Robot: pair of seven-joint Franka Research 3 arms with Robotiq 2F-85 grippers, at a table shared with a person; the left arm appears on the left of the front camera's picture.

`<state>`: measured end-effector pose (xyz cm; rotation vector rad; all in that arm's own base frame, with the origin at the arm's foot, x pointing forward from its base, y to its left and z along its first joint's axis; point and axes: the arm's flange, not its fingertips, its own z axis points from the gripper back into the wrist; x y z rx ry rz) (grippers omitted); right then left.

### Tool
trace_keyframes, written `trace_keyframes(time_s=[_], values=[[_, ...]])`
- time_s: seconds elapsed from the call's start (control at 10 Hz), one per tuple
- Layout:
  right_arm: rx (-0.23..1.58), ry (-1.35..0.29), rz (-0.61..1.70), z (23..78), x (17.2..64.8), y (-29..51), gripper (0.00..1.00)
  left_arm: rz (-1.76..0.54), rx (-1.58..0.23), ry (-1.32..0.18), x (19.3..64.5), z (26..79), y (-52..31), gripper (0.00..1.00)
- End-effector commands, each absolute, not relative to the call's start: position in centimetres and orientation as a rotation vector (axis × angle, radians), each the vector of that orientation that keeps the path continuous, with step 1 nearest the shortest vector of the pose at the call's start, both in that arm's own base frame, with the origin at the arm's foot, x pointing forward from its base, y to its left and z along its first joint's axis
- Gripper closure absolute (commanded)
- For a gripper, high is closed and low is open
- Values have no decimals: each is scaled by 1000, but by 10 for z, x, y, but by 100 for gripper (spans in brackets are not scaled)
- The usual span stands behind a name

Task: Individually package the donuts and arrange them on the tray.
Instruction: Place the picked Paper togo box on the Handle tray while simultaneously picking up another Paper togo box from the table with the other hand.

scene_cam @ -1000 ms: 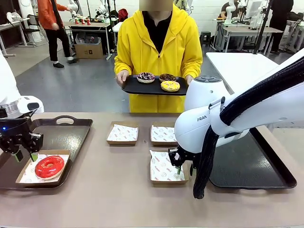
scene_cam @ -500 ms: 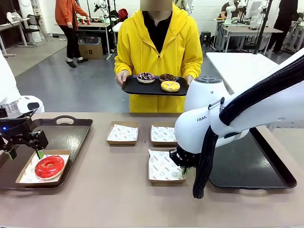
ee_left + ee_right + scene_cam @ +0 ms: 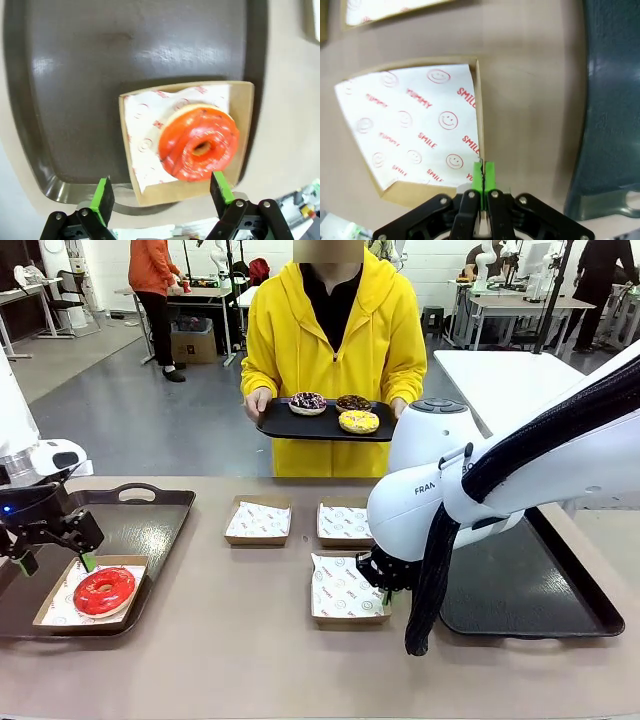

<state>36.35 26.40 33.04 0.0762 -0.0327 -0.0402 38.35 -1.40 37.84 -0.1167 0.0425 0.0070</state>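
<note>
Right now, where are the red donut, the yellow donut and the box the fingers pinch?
red donut [image 3: 180,145]: left wrist view, icing beside the hole.
yellow donut [image 3: 358,421]: front view, its top.
box [image 3: 405,192]: right wrist view, its near cardboard wall.

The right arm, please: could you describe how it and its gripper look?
The right arm has rounded white shells, a grey joint cap, dark "FRAN" lettering and a black ribbed cable sleeve along it. The right gripper is black with green pads.
</note>
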Motion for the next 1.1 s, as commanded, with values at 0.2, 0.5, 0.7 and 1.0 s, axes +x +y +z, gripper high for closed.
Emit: trace_keyframes(time_s=[0.2, 0.5, 0.7, 1.0], values=[[77, -131, -18, 446, 362, 254, 100, 10, -602, 24, 365, 433, 53, 0], [35, -70, -41, 511, 403, 251, 100, 79, -814, -4, 357, 442, 110, 0], [40, -28, -36, 535, 445, 250, 100, 130, -946, -27, 355, 439, 148, 0], [37, -28, -11, 545, 491, 248, 100, 142, -1126, -111, 346, 431, 195, 0]])
